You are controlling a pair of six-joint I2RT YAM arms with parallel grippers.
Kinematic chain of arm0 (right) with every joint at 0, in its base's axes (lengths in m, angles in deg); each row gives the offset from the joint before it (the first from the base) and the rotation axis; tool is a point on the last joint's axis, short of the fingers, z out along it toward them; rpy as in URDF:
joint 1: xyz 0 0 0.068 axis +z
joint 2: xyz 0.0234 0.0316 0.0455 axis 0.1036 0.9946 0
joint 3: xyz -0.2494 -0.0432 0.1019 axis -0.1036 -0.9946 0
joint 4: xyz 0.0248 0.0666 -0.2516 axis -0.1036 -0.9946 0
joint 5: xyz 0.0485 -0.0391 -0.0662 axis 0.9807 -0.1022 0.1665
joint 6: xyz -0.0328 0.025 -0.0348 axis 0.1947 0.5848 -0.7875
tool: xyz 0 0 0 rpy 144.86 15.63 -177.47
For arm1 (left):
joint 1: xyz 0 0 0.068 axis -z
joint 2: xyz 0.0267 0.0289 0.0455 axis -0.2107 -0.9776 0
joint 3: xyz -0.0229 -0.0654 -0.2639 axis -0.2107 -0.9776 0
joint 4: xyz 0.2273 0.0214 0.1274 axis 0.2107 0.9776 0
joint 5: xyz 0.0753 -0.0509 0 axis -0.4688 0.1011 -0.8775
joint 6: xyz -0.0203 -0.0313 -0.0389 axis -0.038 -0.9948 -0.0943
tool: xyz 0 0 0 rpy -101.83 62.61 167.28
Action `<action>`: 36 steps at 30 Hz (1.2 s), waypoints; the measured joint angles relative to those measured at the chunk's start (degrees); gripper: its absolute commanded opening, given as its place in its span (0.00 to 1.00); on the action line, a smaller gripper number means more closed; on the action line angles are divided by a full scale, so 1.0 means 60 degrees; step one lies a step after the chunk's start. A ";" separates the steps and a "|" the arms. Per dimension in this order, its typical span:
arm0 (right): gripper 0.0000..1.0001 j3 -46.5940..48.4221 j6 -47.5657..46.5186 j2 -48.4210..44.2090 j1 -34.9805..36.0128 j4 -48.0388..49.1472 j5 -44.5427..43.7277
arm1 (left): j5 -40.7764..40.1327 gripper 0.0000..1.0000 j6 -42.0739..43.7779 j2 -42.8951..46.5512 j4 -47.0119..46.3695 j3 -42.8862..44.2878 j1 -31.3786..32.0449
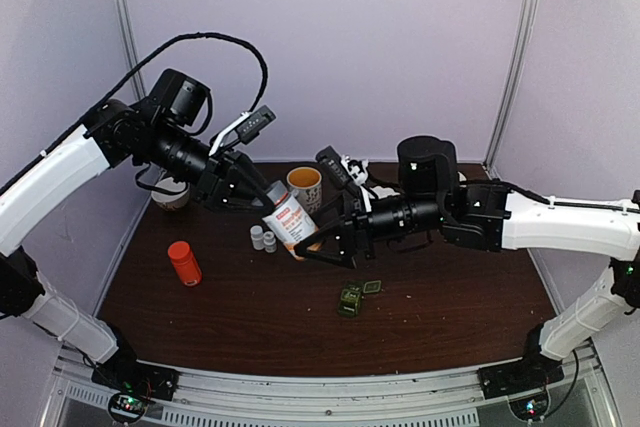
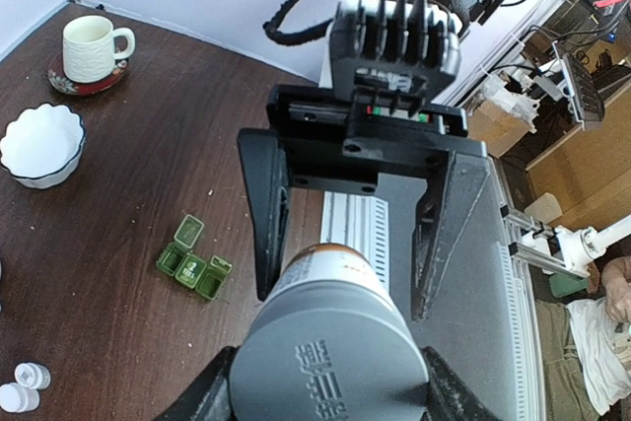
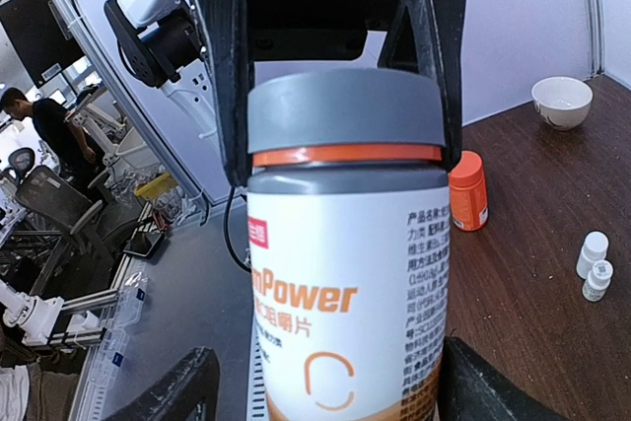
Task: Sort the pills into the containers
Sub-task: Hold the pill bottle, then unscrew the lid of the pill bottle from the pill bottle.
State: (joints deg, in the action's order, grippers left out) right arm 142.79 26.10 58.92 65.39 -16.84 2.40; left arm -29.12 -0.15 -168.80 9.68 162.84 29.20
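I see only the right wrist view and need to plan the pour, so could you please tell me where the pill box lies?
Observer: The pill box lies on the table, nearer the arm bases than the bottle.
Operator: Thank you. Are its lids open?
Observer: In the left wrist view, at least one lid stands open.
Operator: Is anything behind the bottle?
Observer: Yes, a mug stands just beyond it, toward the far wall.
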 measured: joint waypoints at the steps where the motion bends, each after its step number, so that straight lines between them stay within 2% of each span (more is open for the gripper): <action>1: 0.75 0.0029 0.0007 0.0051 0.0004 0.0007 0.0036 | 0.0029 0.35 0.0007 -0.0004 -0.0007 0.0000 0.0000; 4: 0.77 0.0153 0.0076 0.0226 0.0011 0.0029 0.0138 | 0.0076 0.35 0.0022 -0.0007 -0.0062 0.0000 0.0000; 5: 0.74 0.0186 0.0102 0.0270 0.0015 0.0029 0.0164 | 0.0095 0.34 0.0025 -0.0007 -0.0102 0.0000 0.0000; 10: 0.40 0.0270 0.0168 0.0382 0.0033 0.0036 0.0164 | 0.0295 0.34 0.0004 -0.0004 -0.0240 0.0000 0.0018; 11: 0.36 0.0270 0.0127 0.0401 0.0033 0.0022 0.0182 | 0.0306 0.34 -0.0044 -0.0004 -0.0266 -0.0004 0.0018; 14: 0.28 0.0280 -0.0007 0.0401 0.0066 -0.0015 0.0098 | 0.0357 0.34 -0.0117 -0.0004 -0.0284 -0.0018 0.0018; 17: 0.27 0.0321 -0.0211 0.0375 0.0131 -0.0208 -0.0342 | 0.0098 0.33 -0.0386 -0.0004 -0.0306 -0.0022 0.0018; 21: 0.25 0.0353 -0.0954 0.0149 0.0627 -0.0841 -0.2539 | -0.0448 0.32 -0.1486 -0.0117 -0.0426 -0.0018 0.0036; 24: 0.17 0.0273 -0.1705 -0.0004 0.1370 -0.1188 -0.5278 | -0.0681 0.31 -0.2630 -0.0233 -0.0896 -0.0215 0.0036; 28: 0.16 -0.0029 -0.2597 -0.0018 0.2226 -0.1282 -0.8440 | -0.0725 0.31 -0.3927 -0.0382 -0.1749 -0.0812 0.0102; 29: 0.17 -0.0124 -0.2794 -0.0015 0.2368 -0.1297 -0.9078 | -0.0703 0.33 -0.4167 -0.0481 -0.1931 -0.0900 0.0117; 32: 0.17 -0.0408 -0.3319 -0.0015 0.2568 -0.1217 -1.0360 | -0.0586 0.55 -0.4790 -0.0794 -0.2550 -0.1075 0.0142; 36: 0.18 -0.0714 -0.3759 -0.0022 0.2656 -0.0790 -1.0947 | -0.0565 0.76 -0.5151 -0.0823 -0.3078 -0.1311 0.0138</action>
State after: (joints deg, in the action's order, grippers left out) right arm 138.51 3.54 58.79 81.32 -21.59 -63.28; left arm -32.51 -31.05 -173.74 -8.79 154.97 30.03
